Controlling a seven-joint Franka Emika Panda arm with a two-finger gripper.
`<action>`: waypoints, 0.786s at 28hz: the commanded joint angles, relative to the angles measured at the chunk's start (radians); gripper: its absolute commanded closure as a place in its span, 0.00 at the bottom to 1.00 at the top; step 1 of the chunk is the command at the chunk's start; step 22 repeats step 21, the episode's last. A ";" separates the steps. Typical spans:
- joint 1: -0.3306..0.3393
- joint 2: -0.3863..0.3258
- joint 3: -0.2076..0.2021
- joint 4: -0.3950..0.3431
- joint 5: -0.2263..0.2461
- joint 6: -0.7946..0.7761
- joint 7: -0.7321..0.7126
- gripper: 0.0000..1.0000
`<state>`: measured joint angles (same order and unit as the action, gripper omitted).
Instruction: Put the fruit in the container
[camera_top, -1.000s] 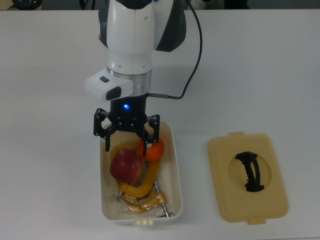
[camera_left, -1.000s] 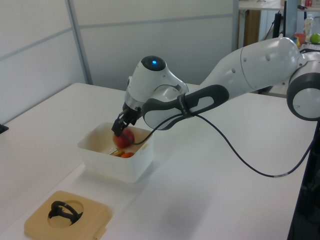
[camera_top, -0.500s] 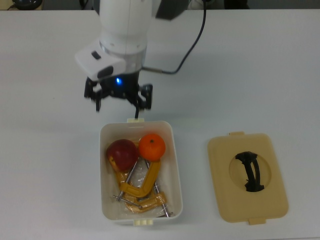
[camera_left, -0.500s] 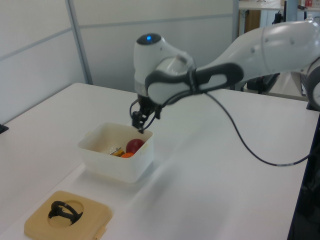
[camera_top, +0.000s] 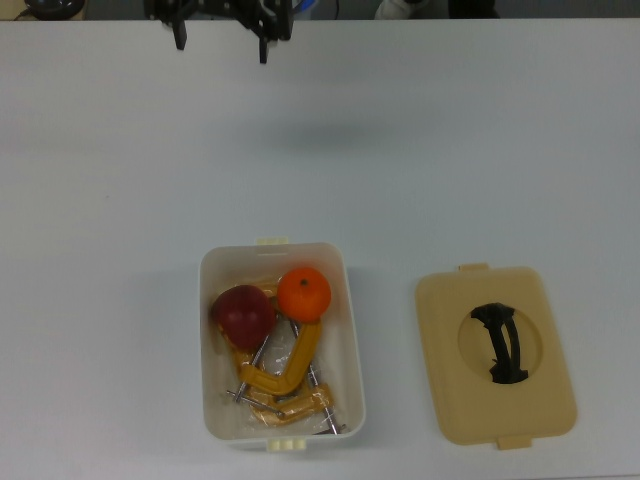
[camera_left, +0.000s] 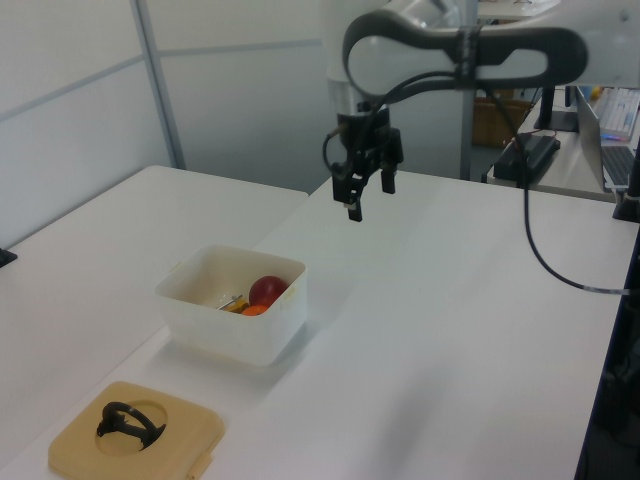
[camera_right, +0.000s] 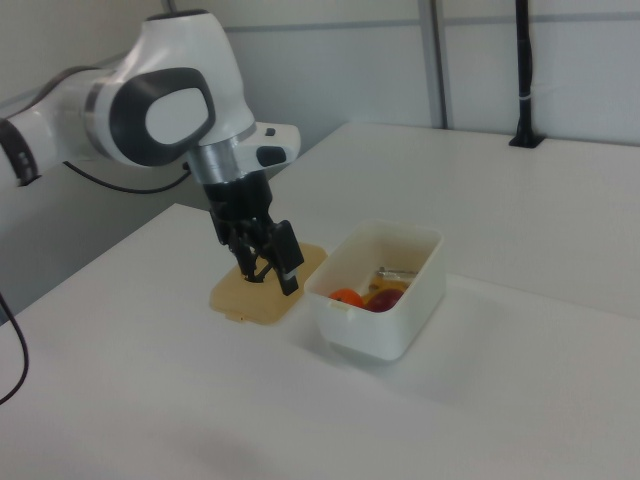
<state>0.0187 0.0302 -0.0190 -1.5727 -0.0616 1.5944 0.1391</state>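
The orange (camera_top: 304, 293) and apple (camera_top: 242, 314) rest inside the container (camera_top: 352, 340). The end effector (camera_left: 364, 193) hangs open and empty, well above it. Risk: a descent could strike the container's rim and shift it on the desk (camera_top: 500, 160).

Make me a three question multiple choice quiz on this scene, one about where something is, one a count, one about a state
1. Where is the apple?
A. on the lid
B. in the container
C. on the bare table

2. How many round fruits are in the container?
A. one
B. two
C. four

3. The gripper is:
A. holding the orange
B. empty, raised above the table
C. inside the container

Answers: 1 B, it lies beside the orange in the tub. 2 B, apple and orange. 3 B, fingers spread, nothing between them.
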 joint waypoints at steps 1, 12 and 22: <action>0.001 -0.046 -0.009 -0.079 0.023 0.024 -0.027 0.00; 0.004 -0.043 -0.006 -0.079 0.023 0.062 -0.029 0.00; 0.001 -0.041 -0.009 -0.075 0.023 0.064 -0.046 0.00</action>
